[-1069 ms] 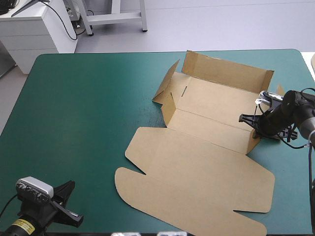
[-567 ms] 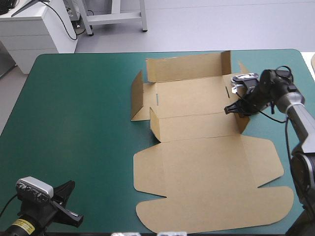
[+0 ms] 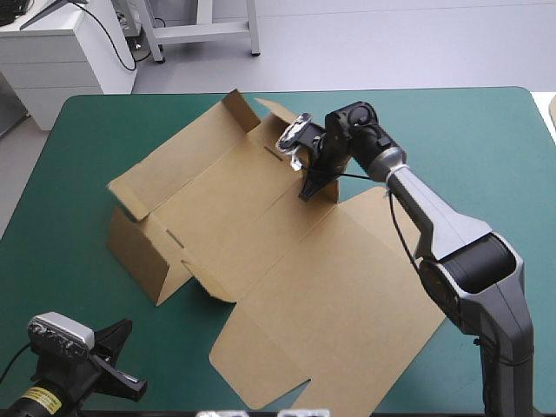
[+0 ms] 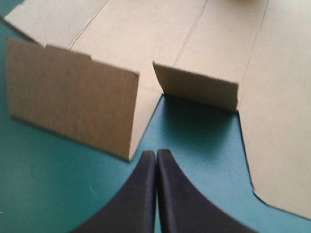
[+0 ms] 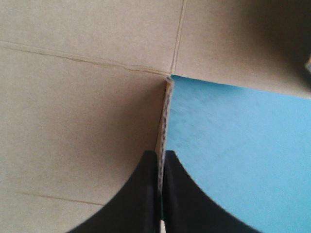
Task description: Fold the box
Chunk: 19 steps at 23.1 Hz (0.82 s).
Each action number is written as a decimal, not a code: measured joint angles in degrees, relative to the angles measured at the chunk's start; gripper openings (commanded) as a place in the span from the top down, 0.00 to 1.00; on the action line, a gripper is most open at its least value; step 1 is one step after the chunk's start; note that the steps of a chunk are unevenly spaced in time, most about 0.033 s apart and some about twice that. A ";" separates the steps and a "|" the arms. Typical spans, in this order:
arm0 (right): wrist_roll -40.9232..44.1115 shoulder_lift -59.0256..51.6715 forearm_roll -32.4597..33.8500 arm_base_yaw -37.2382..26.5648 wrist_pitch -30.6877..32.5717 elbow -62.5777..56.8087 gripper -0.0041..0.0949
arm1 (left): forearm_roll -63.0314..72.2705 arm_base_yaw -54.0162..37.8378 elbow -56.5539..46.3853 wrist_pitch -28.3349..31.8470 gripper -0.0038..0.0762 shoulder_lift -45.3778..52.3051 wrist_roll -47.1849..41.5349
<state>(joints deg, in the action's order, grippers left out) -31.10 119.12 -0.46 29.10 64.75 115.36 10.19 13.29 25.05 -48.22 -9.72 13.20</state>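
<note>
right tool (image 5: 160, 160): black fingers all but closed, clamped on a thin raised board edge (image 5: 164, 121) of the box (image 3: 287, 278). brown board lies flat on one side of that edge and bare teal-green cover (image 5: 233, 145) on the other. crease lines cross the board just ahead of the fingertips.

high view: the right tool sits at the box's far side, near the middle of the table's (image 3: 87, 130) far edge. its arm reaches in from the near right, over the lid panel (image 3: 347, 295).

left tool (image 4: 156, 158): fingers closed into one pointed arch, holding nothing, over bare cover at the near left corner of the table, apart from the box.

ahead of the left tool: a tall wall (image 4: 73, 97) stands upright off the cover, with a shorter flap (image 4: 197, 87) upright beside it. flat board runs on beyond both.

box overall: opened out and lying diagonally across the middle of the table. its tray end points to the far left, with the tall wall raised on the left side and a long far wall (image 3: 178, 156) tilted up. the lid panel lies flat toward the near right.
</note>
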 measured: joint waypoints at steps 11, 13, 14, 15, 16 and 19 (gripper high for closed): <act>-19.32 0.15 -4.28 10.98 -1.28 0.00 0.97 | 0.00 0.00 0.00 0.00 0.96 0.00 0.00; -20.48 0.15 -4.21 11.19 -1.98 0.00 0.97 | 0.00 0.00 0.00 0.00 0.96 0.00 0.00; -21.02 0.15 -4.14 11.35 -2.55 0.00 0.97 | 0.00 0.00 0.00 0.00 0.96 0.00 0.00; -21.78 0.15 -4.14 11.64 -3.13 0.00 0.97 | 0.00 0.00 0.00 0.00 0.96 0.00 0.00; -22.43 0.15 -4.00 11.91 -3.60 0.00 0.97 | 0.00 0.00 0.00 0.00 0.96 0.00 0.00; -24.08 0.15 -4.30 12.65 -4.66 0.00 0.97 | 0.00 0.00 0.00 0.00 0.96 0.00 0.00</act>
<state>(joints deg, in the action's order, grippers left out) -55.18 119.27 -4.76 41.75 60.09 115.36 10.19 13.29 25.05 -48.22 -9.72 13.20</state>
